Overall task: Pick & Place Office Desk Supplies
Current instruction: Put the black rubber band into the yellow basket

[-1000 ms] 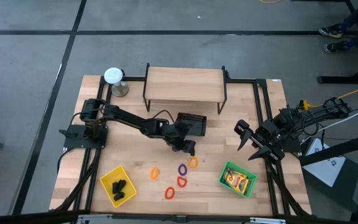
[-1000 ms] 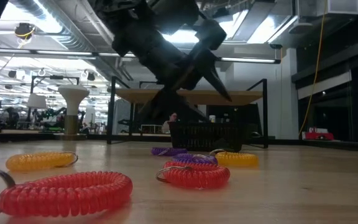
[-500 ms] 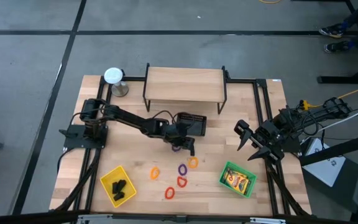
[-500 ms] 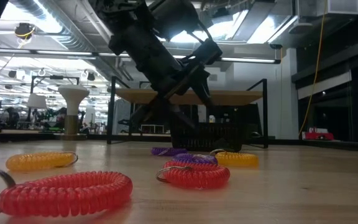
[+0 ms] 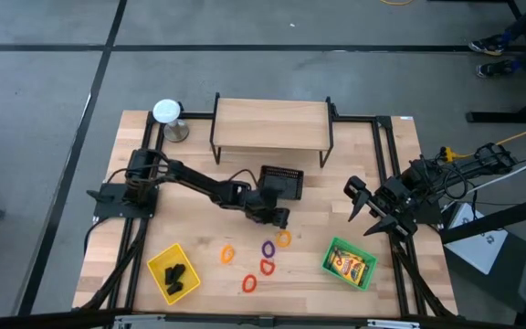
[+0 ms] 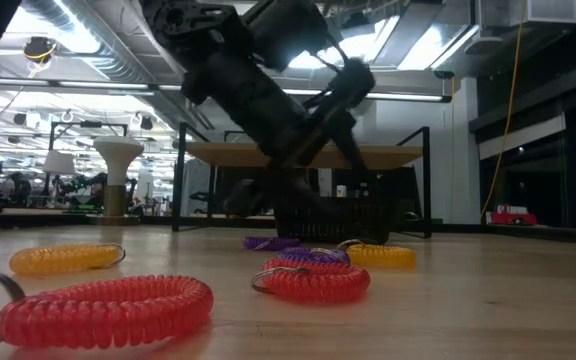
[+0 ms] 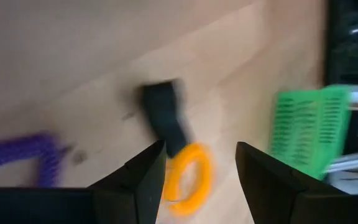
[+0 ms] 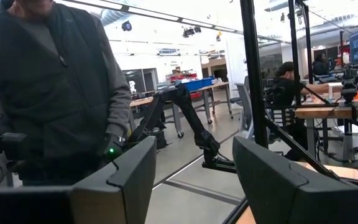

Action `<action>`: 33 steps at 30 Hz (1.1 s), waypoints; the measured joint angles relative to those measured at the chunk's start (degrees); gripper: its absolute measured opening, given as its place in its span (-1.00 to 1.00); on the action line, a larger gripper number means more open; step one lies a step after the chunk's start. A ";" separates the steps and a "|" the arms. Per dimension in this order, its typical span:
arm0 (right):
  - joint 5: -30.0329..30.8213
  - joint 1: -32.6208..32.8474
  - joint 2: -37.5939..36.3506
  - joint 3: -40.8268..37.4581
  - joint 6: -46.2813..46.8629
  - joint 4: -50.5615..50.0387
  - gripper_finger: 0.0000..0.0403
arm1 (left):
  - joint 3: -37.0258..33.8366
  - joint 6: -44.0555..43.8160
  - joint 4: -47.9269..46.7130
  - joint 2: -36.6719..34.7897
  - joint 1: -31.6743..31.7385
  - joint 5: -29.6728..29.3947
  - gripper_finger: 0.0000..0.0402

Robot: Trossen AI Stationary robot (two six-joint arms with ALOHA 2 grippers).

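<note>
Dark and stretched low across the table's middle, the left arm reached from its base at the left edge to put the left gripper (image 5: 277,217) just in front of the black mesh basket (image 5: 281,181). Its jaws stood about half open and held nothing. Between the fingers (image 7: 143,179), the blurred left wrist view showed an orange ring (image 7: 188,179) on the wood, a small dark thing touching it that I could not identify, a purple ring (image 7: 18,157) cut off at the frame's edge, and the green tray (image 7: 307,130) farther off. Orange, purple and red rings (image 5: 265,266) lay loose just below the gripper. Black clips (image 5: 175,275) sat in the yellow tray (image 5: 159,259), a yellow pack (image 5: 349,265) in the green tray. The right gripper (image 5: 362,203) waited spread and empty near the right edge.
</note>
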 joint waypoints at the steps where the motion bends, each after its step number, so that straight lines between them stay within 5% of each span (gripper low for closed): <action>1: 0.00 0.00 0.00 0.00 0.02 0.07 0.06 | -0.08 -0.15 -0.79 0.04 0.00 -0.02 -0.05; 33: 0.15 -0.02 0.00 -0.02 0.01 -0.61 0.06 | 3.21 2.40 -2.26 3.53 3.00 -2.03 -0.05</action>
